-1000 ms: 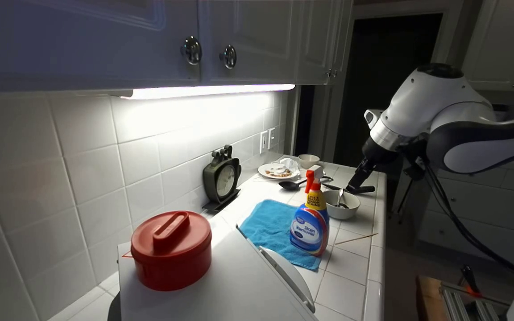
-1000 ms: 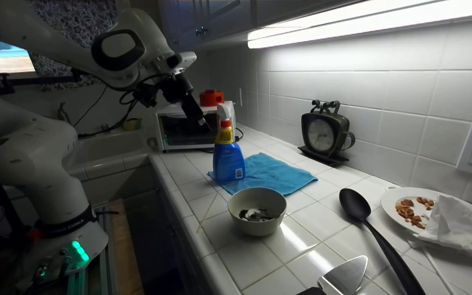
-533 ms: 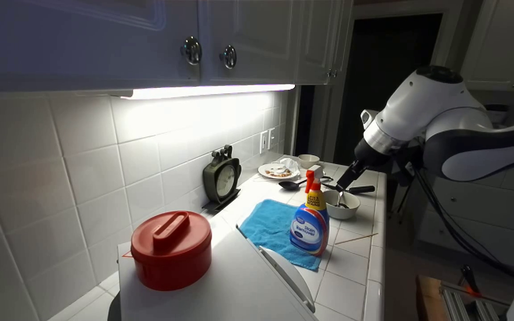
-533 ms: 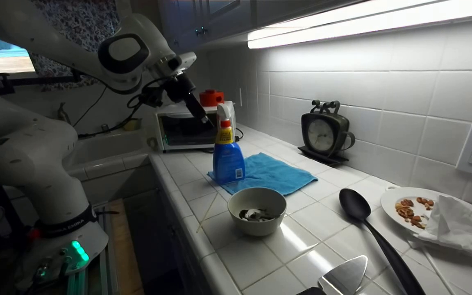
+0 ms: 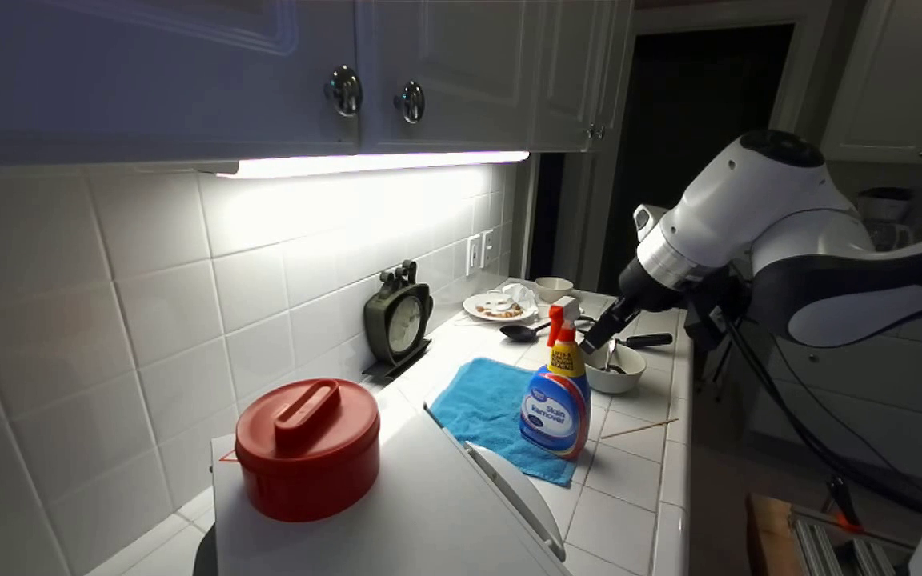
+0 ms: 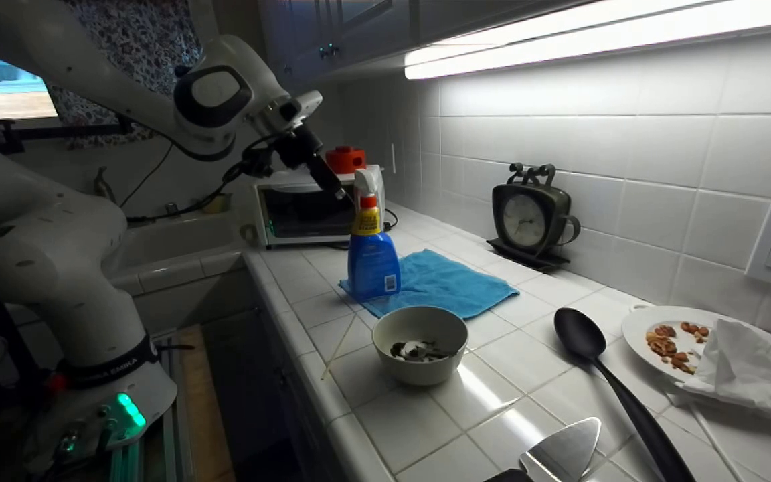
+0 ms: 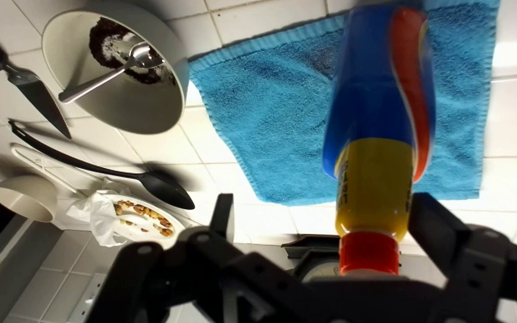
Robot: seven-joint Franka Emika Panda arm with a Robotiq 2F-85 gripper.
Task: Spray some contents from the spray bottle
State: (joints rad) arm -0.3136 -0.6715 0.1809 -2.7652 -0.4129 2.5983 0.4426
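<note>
The spray bottle (image 5: 551, 408) stands upright at the edge of a blue cloth (image 5: 469, 400), with its Stain Remover label showing. In an exterior view its plain blue side (image 6: 373, 268) and yellow neck show. My gripper (image 5: 592, 342) is tilted down, close to the bottle's head. In an exterior view the gripper (image 6: 341, 194) is just left of the head. In the wrist view the gripper (image 7: 323, 197) is open, with the bottle's yellow neck (image 7: 375, 188) between the fingers, nearer the right finger. Whether that finger touches it I cannot tell. The trigger is hidden there.
A bowl with a spoon (image 6: 419, 368) stands near the bottle. A black spoon (image 6: 581, 335), a plate with nuts (image 6: 653, 361) and a clock (image 6: 525, 217) are on the counter. A red-lidded container (image 5: 309, 456) sits on a toaster oven (image 6: 308, 211). Cabinets (image 5: 461, 72) hang above.
My gripper has moved sideways toward the spray bottle's head. The bottle and the other things on the counter have not moved.
</note>
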